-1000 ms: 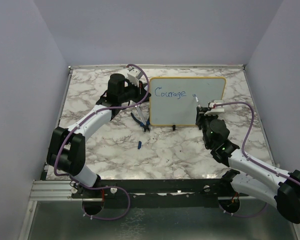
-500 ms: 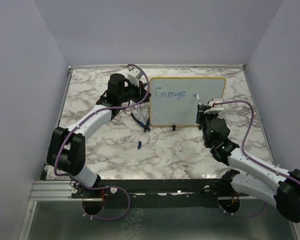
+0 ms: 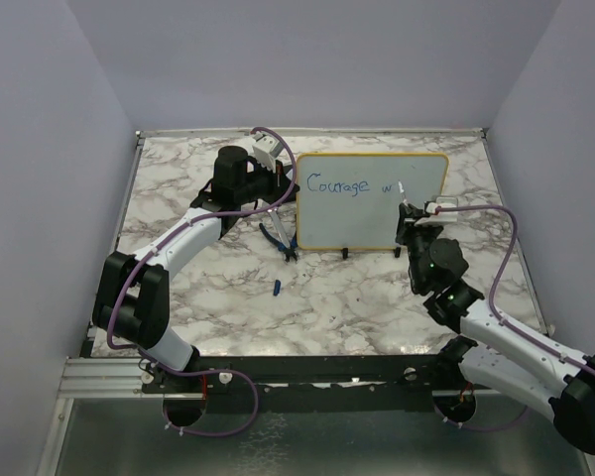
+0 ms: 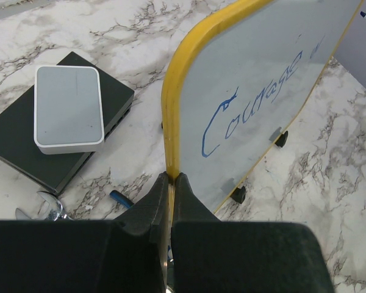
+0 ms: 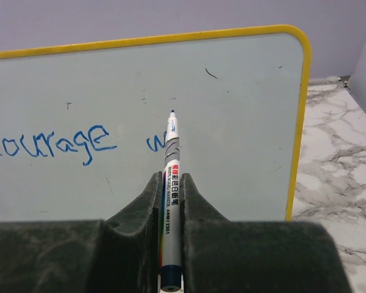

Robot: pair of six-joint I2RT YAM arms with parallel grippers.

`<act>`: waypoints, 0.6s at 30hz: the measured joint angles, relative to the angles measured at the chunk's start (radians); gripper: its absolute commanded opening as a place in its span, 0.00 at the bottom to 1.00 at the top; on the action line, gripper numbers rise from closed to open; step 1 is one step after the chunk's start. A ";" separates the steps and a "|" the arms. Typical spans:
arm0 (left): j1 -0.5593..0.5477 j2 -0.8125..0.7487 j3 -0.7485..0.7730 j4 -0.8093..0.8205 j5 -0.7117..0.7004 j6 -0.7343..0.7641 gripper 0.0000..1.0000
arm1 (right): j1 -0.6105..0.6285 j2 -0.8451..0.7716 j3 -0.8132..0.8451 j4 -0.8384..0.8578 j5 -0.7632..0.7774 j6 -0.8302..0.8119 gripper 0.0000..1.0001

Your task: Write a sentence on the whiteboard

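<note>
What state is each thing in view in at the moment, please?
whiteboard, upright on its feet, "Courage w" written in blue
left tool, shut on the whiteboard's yellow edge
right tool, shut on the marker
marker, uncapped, tip toward the whiteboard
pliers, lying flat, unheld
grey-and-black box, lying flat, unheld

The yellow-framed whiteboard (image 3: 362, 220) stands upright on small black feet, with blue "Courage w" written across it.

the whiteboard (image 5: 232, 152) reads "courage w" in blue handwriting; the marker (image 5: 171, 183) label's print is illegible.
</note>
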 measured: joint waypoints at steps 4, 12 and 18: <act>0.000 0.000 0.000 0.000 0.000 0.000 0.00 | 0.000 0.022 0.000 -0.006 0.008 0.013 0.01; -0.001 -0.002 0.000 -0.003 0.000 0.000 0.00 | 0.000 0.042 0.000 -0.011 0.016 0.015 0.01; -0.001 -0.002 0.000 -0.003 0.000 0.000 0.00 | -0.005 0.065 0.000 -0.010 0.020 0.018 0.01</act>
